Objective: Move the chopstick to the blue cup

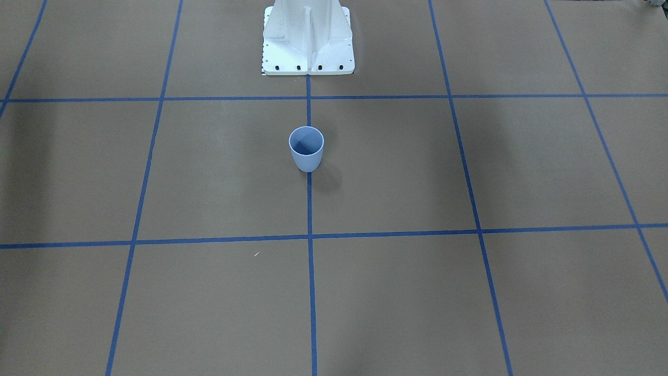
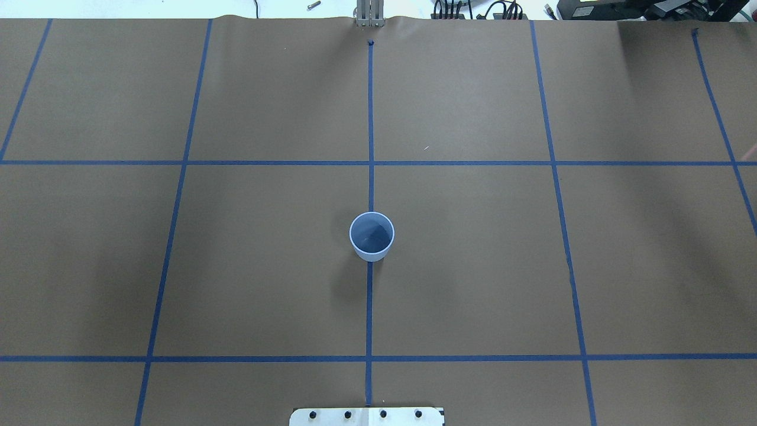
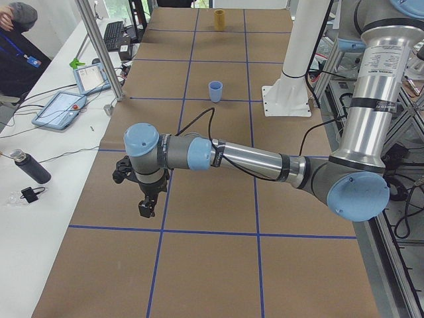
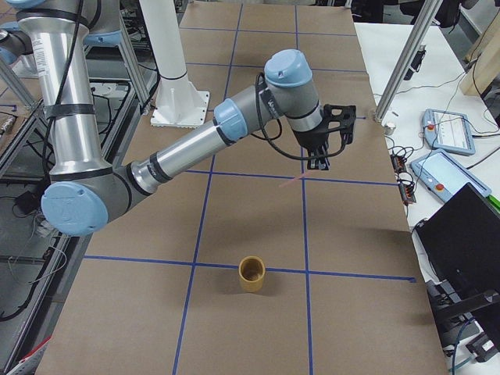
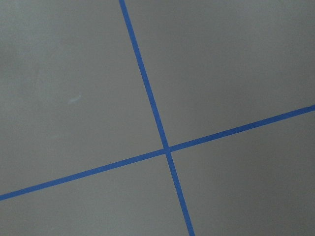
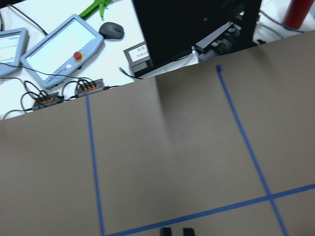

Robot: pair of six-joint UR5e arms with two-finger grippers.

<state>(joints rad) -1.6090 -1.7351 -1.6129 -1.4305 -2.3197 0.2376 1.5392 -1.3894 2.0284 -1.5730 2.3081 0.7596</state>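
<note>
The blue cup [image 1: 306,151] stands upright and empty on the centre tape line, also in the overhead view [image 2: 371,235] and the left view [image 3: 215,91]. My right gripper [image 4: 318,164] hangs high over the table's right part. A thin pink chopstick [image 4: 295,182] juts from its fingertips, sloping down toward the robot side; its tip shows at the overhead view's right edge [image 2: 751,151]. In the right wrist view the gripper [image 6: 177,230] shows two dark tips close together. My left gripper [image 3: 147,211] points down over the table's left part; I cannot tell whether it is open or shut.
A tan cup [image 4: 251,273] stands upright near the table's right end, also in the left view [image 3: 219,20]. The white robot base [image 1: 308,47] is at the table's robot side. Tablets, cables and posts [image 4: 402,62] line the operators' desk. A person [image 3: 13,40] sits there.
</note>
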